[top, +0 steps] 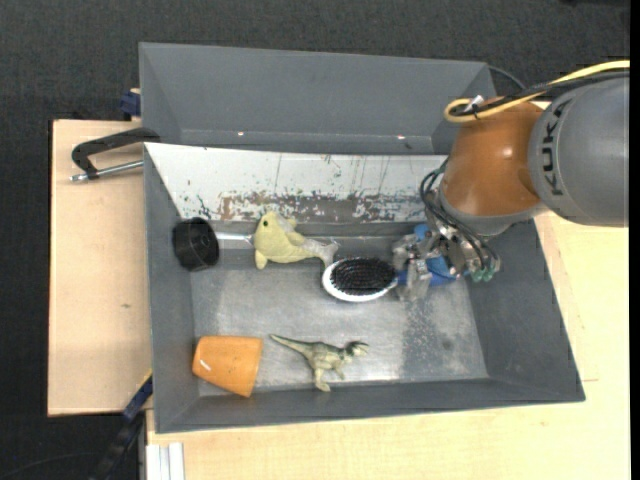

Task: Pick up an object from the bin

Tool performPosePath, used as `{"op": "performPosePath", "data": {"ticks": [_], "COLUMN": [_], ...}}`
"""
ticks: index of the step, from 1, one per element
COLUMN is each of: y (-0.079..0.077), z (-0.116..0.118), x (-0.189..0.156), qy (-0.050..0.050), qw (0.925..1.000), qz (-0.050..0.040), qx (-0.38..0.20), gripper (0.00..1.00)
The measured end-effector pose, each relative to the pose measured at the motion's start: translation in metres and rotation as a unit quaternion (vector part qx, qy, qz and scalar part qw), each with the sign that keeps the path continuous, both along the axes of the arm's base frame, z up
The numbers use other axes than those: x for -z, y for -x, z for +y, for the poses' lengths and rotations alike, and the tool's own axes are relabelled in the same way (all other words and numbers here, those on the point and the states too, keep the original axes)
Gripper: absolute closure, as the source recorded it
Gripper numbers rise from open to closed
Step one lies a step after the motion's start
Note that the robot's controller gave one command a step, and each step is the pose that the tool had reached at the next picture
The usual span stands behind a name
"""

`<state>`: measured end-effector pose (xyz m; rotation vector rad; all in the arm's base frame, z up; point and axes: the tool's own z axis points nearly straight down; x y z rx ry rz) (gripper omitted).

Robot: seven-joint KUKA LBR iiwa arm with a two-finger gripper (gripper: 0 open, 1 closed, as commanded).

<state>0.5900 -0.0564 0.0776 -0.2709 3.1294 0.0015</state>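
The gripper (pixel 424 266) sits low in the right half of the grey metal bin (pixel 300 88), beneath the arm's orange wrist cover. Whether it is open or closed cannot be told. Something blue shows at its tip; it cannot be told whether this belongs to the robot.

Just beside the gripper, on its left, lies an oval hairbrush (pixel 358 278) with a white rim around a dark bristle pad that faces up. Further left, near the back wall, a pale yellow plush animal (pixel 280 240) lies beside a black cylinder (pixel 195 244). Near the front wall are a small green dinosaur figure (pixel 322 354) and an orange cup (pixel 228 364) on its side.
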Motion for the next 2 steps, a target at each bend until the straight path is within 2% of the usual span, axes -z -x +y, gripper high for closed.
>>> {"op": "performPosePath", "data": {"ticks": [1, 2], "y": [0.027, 0.076], "z": [-0.009, -0.096], "x": [0.007, -0.098], "qy": [0.000, 0.002], "qw": [0.9963, 0.9623], "qz": [0.0000, -0.0024], "qx": [-0.086, -0.272], "gripper": [1.00, 1.00]}}
